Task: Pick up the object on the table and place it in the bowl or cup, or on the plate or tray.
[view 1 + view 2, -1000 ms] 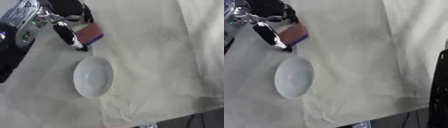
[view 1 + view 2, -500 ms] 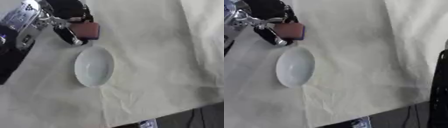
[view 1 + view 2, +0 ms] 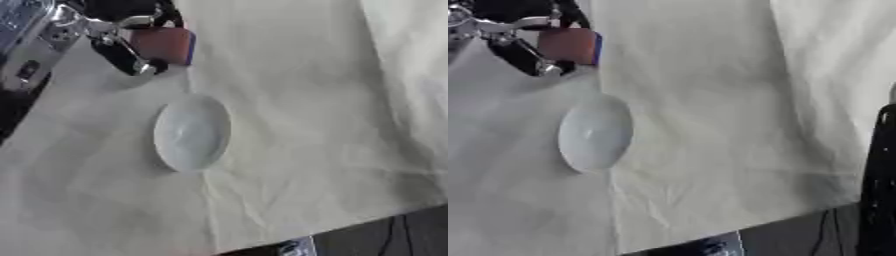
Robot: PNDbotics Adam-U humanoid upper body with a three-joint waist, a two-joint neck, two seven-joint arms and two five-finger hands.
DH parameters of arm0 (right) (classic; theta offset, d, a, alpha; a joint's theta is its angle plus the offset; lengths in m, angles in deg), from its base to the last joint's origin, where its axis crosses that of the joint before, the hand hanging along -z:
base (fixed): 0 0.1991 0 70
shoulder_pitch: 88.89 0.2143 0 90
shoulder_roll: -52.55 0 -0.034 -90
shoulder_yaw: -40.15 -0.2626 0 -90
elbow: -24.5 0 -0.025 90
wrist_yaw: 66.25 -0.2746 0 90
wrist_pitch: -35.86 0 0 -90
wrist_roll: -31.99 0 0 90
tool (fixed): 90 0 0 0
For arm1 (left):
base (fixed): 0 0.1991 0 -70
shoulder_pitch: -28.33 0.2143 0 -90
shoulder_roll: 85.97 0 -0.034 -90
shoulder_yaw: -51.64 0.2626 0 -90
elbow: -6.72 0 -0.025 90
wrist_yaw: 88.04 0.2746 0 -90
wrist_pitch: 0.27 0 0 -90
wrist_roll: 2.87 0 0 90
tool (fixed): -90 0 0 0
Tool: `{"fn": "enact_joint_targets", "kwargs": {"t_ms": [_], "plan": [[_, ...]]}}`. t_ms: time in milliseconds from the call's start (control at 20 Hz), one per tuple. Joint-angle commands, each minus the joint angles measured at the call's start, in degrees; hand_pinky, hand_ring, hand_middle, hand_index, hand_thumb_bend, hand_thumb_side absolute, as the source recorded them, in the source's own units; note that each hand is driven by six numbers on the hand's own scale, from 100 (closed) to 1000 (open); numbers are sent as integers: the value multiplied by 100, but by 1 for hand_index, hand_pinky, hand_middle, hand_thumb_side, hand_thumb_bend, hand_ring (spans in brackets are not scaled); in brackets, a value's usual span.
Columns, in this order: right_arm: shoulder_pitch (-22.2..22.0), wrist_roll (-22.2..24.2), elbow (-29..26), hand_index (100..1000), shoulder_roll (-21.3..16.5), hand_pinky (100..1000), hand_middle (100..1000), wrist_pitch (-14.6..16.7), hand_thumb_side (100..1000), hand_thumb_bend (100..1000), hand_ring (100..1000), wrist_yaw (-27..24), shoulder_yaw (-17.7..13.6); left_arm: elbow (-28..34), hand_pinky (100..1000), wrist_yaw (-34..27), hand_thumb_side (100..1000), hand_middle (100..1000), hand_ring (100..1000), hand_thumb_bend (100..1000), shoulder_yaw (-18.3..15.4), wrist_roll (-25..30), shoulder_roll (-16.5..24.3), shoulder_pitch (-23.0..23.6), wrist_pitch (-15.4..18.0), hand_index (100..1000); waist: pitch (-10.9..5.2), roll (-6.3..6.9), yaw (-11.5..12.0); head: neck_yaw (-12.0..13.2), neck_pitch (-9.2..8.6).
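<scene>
The left hand (image 3: 122, 35) grips a reddish-brown block (image 3: 162, 45) above the counter (image 3: 306, 125); the white plate (image 3: 192, 133) lies just below it, nearer the camera.

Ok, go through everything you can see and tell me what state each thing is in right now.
Left hand: fingers curled round the reddish-brown block, at the upper left.
Reddish-brown block: held in the left hand, a blue edge on its right side, not yet in the dish.
White dish: empty, resting on the cloth.
Cream tablecloth: wrinkled, covering the table.
Right hand: partly in view at the bottom edge.
</scene>
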Motion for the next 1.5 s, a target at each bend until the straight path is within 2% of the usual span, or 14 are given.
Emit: {"fn": "enact_joint_targets", "kwargs": {"t_ms": [50, 350, 500, 850, 1500], "plan": [[-16, -23, -102, 985, -67, 676, 942, -22, 607, 100, 742, 26, -20, 381, 133, -366, 148, 392, 338, 100, -238, 48, 437, -71, -77, 456, -187, -49, 60, 18, -22], [-77, -58, -120, 985, -68, 676, 942, -57, 607, 100, 742, 77, -38, 1388, 156, -714, 165, 409, 355, 100, -422, 180, 780, 219, -261, 476, -260, -49, 133, 1, -22], [-72, -65, -116, 985, -67, 675, 942, -59, 607, 100, 742, 100, -42, 1667, 157, -809, 176, 411, 356, 100, -455, 240, 831, 374, -287, 478, -266, -49, 136, 1, -22], [-42, -78, -98, 985, -77, 676, 942, -46, 606, 100, 742, 130, -45, 1711, 146, -820, 197, 404, 350, 100, -371, 36, 781, 602, 44, 473, -244, -49, 133, 19, -22], [-6, -72, -82, 985, -62, 675, 942, -25, 606, 100, 741, 138, -38, 1711, 137, -794, 229, 399, 346, 100, -6, 76, 386, 549, 503, 470, -220, -49, 102, 37, -22]]}}
